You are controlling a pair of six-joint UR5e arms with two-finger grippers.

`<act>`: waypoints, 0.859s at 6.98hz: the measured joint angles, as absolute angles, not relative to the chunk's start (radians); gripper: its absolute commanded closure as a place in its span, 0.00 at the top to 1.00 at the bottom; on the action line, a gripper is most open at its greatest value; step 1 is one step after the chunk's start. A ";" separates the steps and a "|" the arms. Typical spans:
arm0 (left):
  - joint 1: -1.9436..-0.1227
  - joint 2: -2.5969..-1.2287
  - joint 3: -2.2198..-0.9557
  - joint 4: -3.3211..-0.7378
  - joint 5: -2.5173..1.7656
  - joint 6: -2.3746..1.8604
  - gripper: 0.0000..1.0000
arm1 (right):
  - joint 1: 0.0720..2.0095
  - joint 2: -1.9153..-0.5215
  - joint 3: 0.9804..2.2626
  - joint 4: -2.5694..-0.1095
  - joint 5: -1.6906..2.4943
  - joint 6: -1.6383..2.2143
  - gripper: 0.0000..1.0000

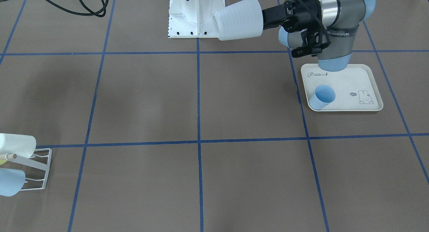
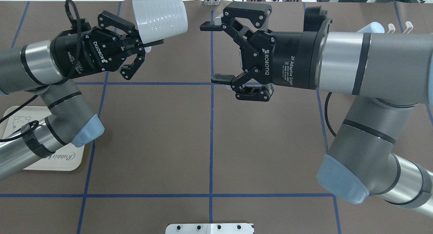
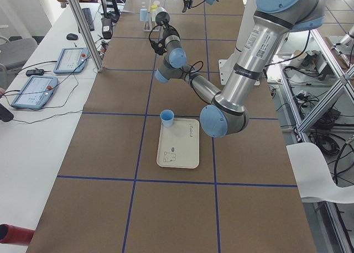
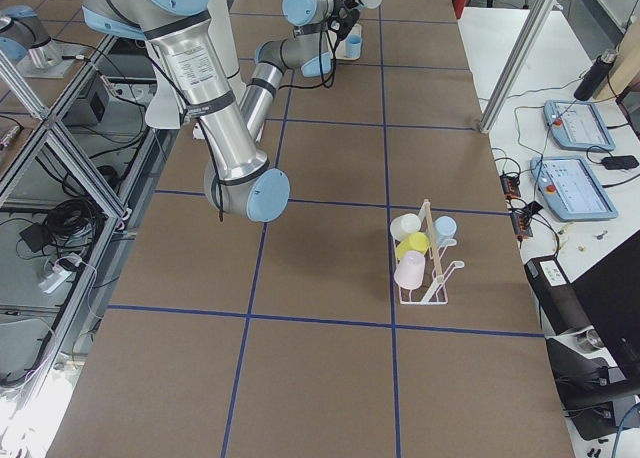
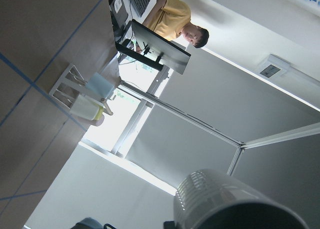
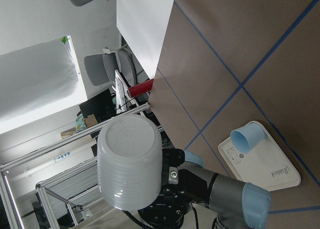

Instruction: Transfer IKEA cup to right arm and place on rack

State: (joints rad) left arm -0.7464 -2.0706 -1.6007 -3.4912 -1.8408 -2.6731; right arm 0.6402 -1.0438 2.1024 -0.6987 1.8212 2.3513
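Upper left of the overhead view: pinching the white cup (image 2: 160,19) by its rim with the left gripper (image 2: 149,44), fingers pressed together on the cup's wall. Held in the air on its side, wide mouth toward the left wrist, closed ribbed bottom toward the middle of the frame. Clear of the table (image 2: 152,132) along its whole length.

Upper middle of the same frame: facing it with the right gripper (image 2: 212,53), spread wide, one finger high in the frame and one low, nothing between them. Near the cup's bottom but apart from it, with a narrow gap at the central blue line (image 2: 211,132).

Lower left of the right wrist view: looking straight at the round bottom of the cup.

Top centre of the front-facing view: the same cup in front of the white robot base (image 1: 187,17).

Lower left edge of that view, well apart from both grippers: the white wire rack (image 1: 42,171), with a cream cup (image 1: 16,145) and a pale blue cup (image 1: 10,181) on it.

Right of that view, below the left arm: a cream tray (image 1: 348,79) with a rabbit print, and in its lower left corner a small blue cup (image 1: 322,97), mouth up.
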 measured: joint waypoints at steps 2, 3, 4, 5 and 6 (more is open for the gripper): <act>-0.700 -2.102 -1.598 -3.503 -1.840 -2.683 0.00 | 0.640 -1.041 2.099 -0.699 1.817 2.344 1.00; -0.686 -2.120 -1.600 -3.502 -1.840 -2.687 0.00 | 0.640 -1.040 2.099 -0.698 1.817 2.342 1.00; -0.676 -2.130 -1.601 -3.502 -1.839 -2.690 0.00 | 0.640 -1.040 2.099 -0.698 1.816 2.343 1.00; -0.668 -2.134 -1.601 -3.502 -1.839 -2.690 0.00 | 0.640 -1.040 2.099 -0.698 1.816 2.346 1.00; -0.659 -2.135 -1.602 -3.502 -1.839 -2.691 0.00 | 0.640 -1.039 2.099 -0.698 1.814 2.349 1.00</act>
State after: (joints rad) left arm -0.6593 -2.1352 -1.6019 -3.5020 -1.8393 -2.6910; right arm 0.6399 -1.0394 2.0985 -0.6980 1.8143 2.3494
